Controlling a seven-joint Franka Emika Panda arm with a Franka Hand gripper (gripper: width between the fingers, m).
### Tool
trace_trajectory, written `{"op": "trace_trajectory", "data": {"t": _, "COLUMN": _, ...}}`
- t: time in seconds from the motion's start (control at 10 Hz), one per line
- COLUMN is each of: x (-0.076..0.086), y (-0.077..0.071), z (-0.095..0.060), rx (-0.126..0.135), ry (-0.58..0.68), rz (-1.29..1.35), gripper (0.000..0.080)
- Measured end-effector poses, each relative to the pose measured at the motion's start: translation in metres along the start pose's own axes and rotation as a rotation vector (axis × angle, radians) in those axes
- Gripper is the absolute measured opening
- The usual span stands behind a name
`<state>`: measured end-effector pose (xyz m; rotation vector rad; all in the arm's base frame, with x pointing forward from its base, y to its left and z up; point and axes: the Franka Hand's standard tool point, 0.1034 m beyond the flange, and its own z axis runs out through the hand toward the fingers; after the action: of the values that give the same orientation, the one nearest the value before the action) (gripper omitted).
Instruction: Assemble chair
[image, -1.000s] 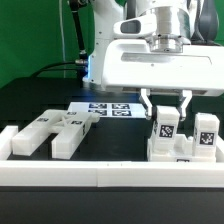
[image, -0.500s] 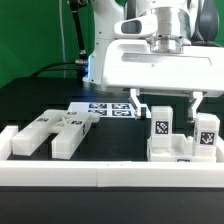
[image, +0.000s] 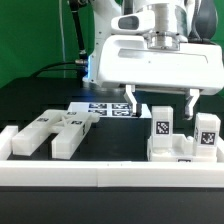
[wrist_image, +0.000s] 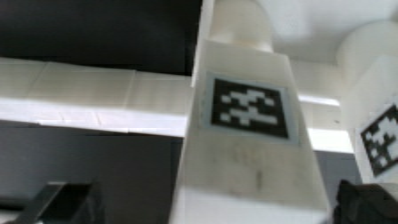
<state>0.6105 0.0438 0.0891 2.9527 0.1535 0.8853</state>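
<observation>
The chair is in loose white tagged pieces. In the exterior view an upright piece (image: 163, 127) and a second upright piece (image: 207, 132) stand on a white block (image: 178, 152) at the right. One more piece lies at the left. My gripper (image: 162, 108) is open wide just above the first upright piece, one finger on each side, touching nothing. In the wrist view that piece (wrist_image: 249, 110) with its tag fills the middle between my dark fingertips (wrist_image: 64, 200), and the gripper (wrist_image: 221, 206) is open around it.
The marker board (image: 104, 108) lies flat on the black table behind the pieces. A white rail (image: 110, 176) borders the table's front edge and wraps up at the exterior view's left (image: 8, 140). A green backdrop and cables stand behind.
The fingers, close on both sides of the upright piece a second ago, have spread wide apart and let it go. The gripper has stayed at the same height. The piece stays standing.
</observation>
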Motion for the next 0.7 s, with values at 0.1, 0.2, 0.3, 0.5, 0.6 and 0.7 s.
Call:
{"op": "trace_trajectory", "data": {"t": 0.1, "x": 0.0050, "y": 0.0011, "z": -0.0047, "rx": 0.002, "ry": -0.002, "rz": -0.007, "gripper": 0.0649}}
{"op": "trace_trajectory", "data": {"t": 0.2, "x": 0.0067, "y": 0.0026, "z": -0.0070, "rx": 0.006, "ry": -0.025, "rz": -0.008, "gripper": 0.0649}}
{"op": "trace_trajectory", "data": {"t": 0.3, "x": 0.0099, "y": 0.0017, "z": -0.0086, "rx": 0.013, "ry": -0.056, "rz": -0.005, "gripper": 0.0649}}
{"op": "trace_trajectory", "data": {"t": 0.5, "x": 0.0039, "y": -0.0004, "z": -0.0057, "rx": 0.019, "ry": -0.096, "rz": -0.007, "gripper": 0.0649}}
{"op": "trace_trajectory", "data": {"t": 0.6, "x": 0.0018, "y": -0.0044, "z": -0.0060, "rx": 0.040, "ry": -0.201, "rz": -0.005, "gripper": 0.0649}}
{"op": "trace_trajectory", "data": {"t": 0.7, "x": 0.0050, "y": -0.0042, "z": -0.0062, "rx": 0.049, "ry": -0.257, "rz": -0.001, "gripper": 0.0649}}
